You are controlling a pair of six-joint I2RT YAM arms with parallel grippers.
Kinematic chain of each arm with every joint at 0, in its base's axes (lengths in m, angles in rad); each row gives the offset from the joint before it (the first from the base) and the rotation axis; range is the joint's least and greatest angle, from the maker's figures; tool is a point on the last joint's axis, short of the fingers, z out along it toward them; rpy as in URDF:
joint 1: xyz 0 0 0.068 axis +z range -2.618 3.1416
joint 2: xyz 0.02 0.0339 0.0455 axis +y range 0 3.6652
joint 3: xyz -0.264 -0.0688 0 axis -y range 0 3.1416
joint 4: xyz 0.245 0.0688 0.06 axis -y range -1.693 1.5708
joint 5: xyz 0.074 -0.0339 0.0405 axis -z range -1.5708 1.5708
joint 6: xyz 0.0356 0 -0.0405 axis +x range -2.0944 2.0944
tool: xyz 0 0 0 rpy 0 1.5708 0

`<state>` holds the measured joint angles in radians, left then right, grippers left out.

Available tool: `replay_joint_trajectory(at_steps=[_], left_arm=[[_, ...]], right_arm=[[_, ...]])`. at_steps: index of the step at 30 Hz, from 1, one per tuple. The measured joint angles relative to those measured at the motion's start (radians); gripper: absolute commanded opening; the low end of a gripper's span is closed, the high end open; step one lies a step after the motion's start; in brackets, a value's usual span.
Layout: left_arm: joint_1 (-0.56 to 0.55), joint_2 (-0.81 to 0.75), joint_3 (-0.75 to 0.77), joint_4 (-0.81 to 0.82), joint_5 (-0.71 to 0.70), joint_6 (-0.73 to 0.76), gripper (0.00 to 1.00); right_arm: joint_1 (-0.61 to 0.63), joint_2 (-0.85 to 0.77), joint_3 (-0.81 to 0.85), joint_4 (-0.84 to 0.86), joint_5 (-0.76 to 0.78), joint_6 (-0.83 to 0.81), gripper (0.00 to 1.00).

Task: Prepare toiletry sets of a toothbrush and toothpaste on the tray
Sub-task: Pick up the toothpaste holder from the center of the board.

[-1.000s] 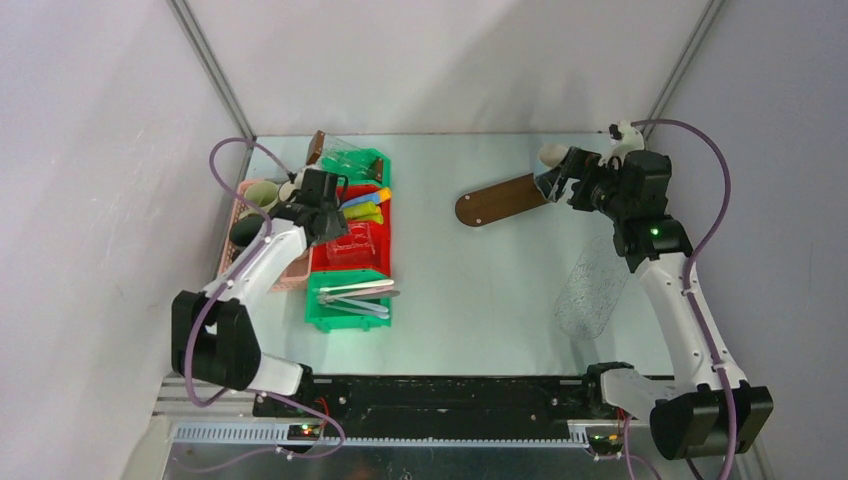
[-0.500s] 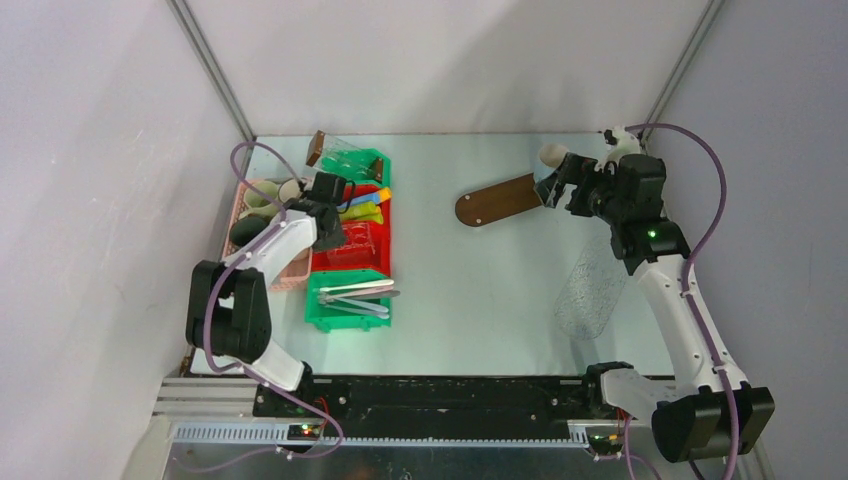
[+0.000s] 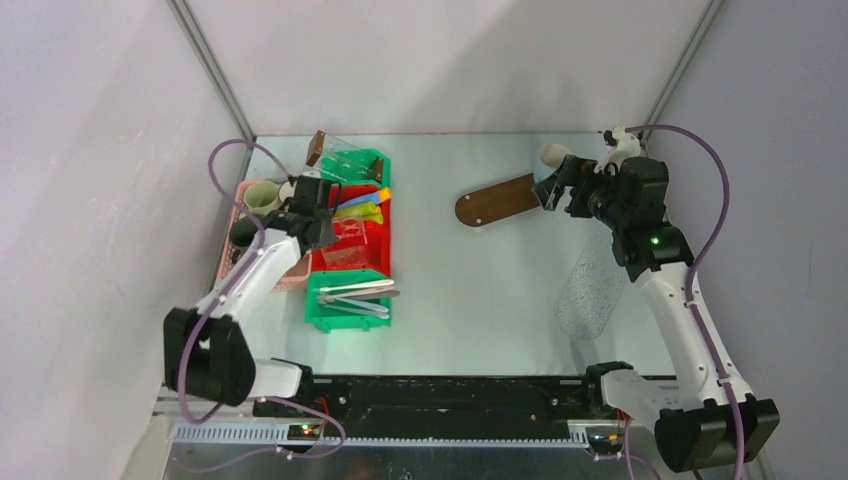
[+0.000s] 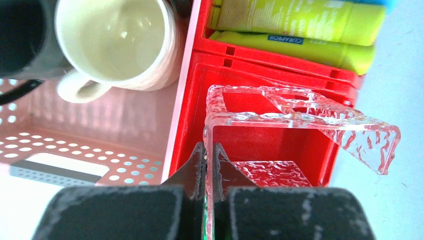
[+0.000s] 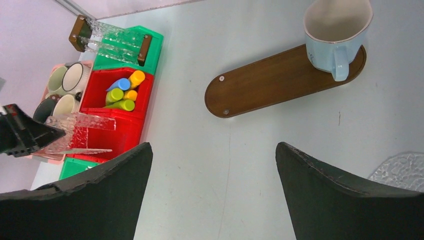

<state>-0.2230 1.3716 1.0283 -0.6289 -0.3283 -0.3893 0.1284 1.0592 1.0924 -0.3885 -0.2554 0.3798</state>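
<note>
Tubes (image 5: 122, 94) (yellow, green, blue, orange) in red bin (image 4: 280, 62), far left. Left gripper (image 4: 209, 152) pinched on clear holder (image 4: 300, 120) rim above bin. Right gripper (image 5: 212, 150) wide apart, empty, beside tray (image 5: 270, 82) bearing blue mug (image 5: 335, 30)

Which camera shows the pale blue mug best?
Right wrist: the pale blue mug stands clear on the wooden tray. Top external shows it small, partly behind the right gripper; left wrist misses it.

Blue mug (image 5: 334, 35) upright on wooden tray (image 5: 260, 87); tubes (image 5: 122, 95) in red bin (image 5: 92, 90).
</note>
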Motion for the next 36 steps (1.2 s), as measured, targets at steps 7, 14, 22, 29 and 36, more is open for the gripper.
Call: replay_joint_trajectory(at_steps=[7, 14, 22, 29, 36], left_arm=[[-0.009, -0.212, -0.021, 0.043, 0.015, 0.098, 0.00], [-0.077, -0.388, -0.068, 0.155, 0.057, 0.260, 0.00], [-0.169, -0.525, -0.159, 0.322, 0.159, 0.478, 0.00], [-0.216, -0.565, -0.216, 0.463, 0.272, 0.630, 0.00], [-0.251, -0.581, -0.290, 0.633, 0.406, 0.722, 0.00]], right_arm=[[0.013, -0.024, 0.000, 0.000, -0.024, -0.023, 0.94], [0.077, -0.027, 0.040, -0.051, -0.037, -0.075, 0.94], [0.212, 0.006, 0.183, -0.133, -0.035, -0.151, 0.92], [0.346, 0.052, 0.260, -0.189, -0.027, -0.175, 0.90], [0.466, 0.135, 0.327, -0.233, -0.017, -0.159, 0.84]])
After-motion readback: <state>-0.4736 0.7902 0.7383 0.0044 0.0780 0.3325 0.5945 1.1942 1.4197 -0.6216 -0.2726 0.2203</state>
